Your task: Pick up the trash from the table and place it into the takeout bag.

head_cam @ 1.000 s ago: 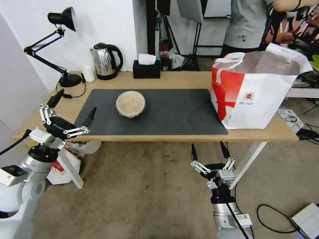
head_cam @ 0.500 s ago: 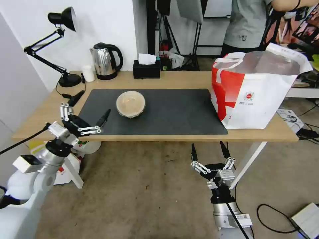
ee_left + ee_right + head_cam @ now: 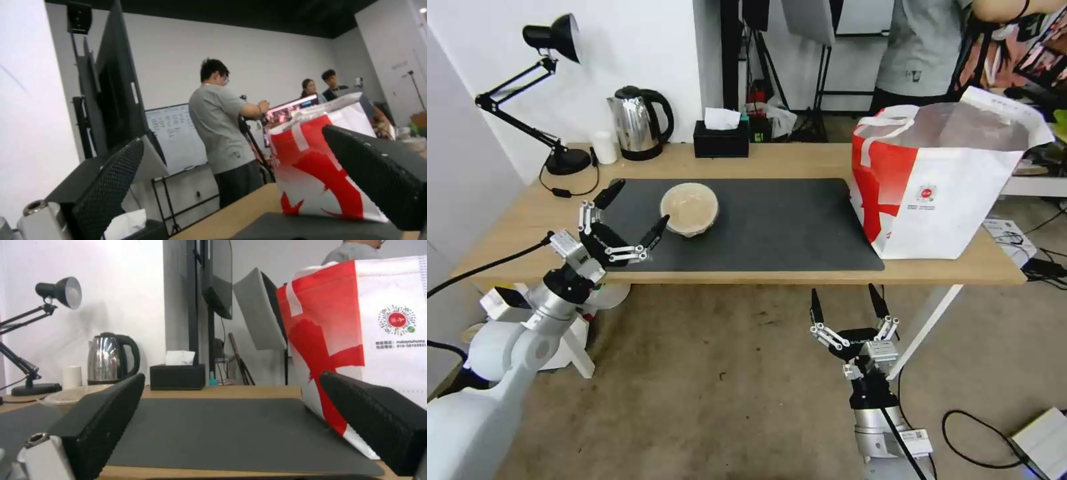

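While the right gripper (image 3: 849, 302) waits spread in front of the table (image 3: 800, 160), the left gripper (image 3: 634, 213) gapes empty beside the bowl (image 3: 689, 209).

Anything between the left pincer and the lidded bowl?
Nothing visible. The left pincer, open, hovers over the mat's left end beside the beige clear-lidded bowl, with bare dark grey mat between them.

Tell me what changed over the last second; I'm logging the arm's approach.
The left gripper moved from the table's left end rightward over the mat, toward the bowl; open, holding nothing, not visibly touching the bowl. The bowl, the takeout bag and the right gripper, open in front of the table edge, stayed as they were.
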You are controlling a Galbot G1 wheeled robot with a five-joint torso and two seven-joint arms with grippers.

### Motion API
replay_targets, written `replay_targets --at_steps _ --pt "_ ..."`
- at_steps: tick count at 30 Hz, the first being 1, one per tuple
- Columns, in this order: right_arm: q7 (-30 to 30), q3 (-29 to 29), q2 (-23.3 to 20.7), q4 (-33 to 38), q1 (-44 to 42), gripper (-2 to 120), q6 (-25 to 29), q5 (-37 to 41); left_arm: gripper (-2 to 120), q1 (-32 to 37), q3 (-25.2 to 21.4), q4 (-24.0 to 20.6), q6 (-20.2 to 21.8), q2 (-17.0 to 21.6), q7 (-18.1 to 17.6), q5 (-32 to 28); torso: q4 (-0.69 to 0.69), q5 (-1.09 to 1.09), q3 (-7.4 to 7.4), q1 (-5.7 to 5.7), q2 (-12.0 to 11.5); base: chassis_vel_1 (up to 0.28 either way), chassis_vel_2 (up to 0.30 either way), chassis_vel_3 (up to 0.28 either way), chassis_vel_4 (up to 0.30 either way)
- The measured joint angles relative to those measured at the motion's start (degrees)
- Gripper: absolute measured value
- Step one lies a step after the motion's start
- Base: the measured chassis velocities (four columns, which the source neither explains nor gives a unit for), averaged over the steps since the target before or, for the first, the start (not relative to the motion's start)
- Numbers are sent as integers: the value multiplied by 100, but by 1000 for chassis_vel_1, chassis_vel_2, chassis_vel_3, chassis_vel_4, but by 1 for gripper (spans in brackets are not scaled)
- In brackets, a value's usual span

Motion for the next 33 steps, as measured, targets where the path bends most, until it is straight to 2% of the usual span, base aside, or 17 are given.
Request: replay_targets --at_steps 12,17,23,33 --pt "0 0 0 0 0 100 0 0 100 -167 232 -9 125 362 -72 -212 0 0 0 -1 0 0 0 0 0" --pt "0 0 0 0 0 100 0 0 100 -442 306 177 20 513 66 134 -1 -1 0 0 0 0 0 0 0" --pt "0 0 0 0 0 100 0 0 100 -578 282 333 -19 737 218 212 0 -1 0 0 0 0 0 0 0" --pt "0 0 0 0 0 100 0 0 100 -699 548 389 217 910 230 -294 -1 -1 -1 0 0 0 0 0 0"
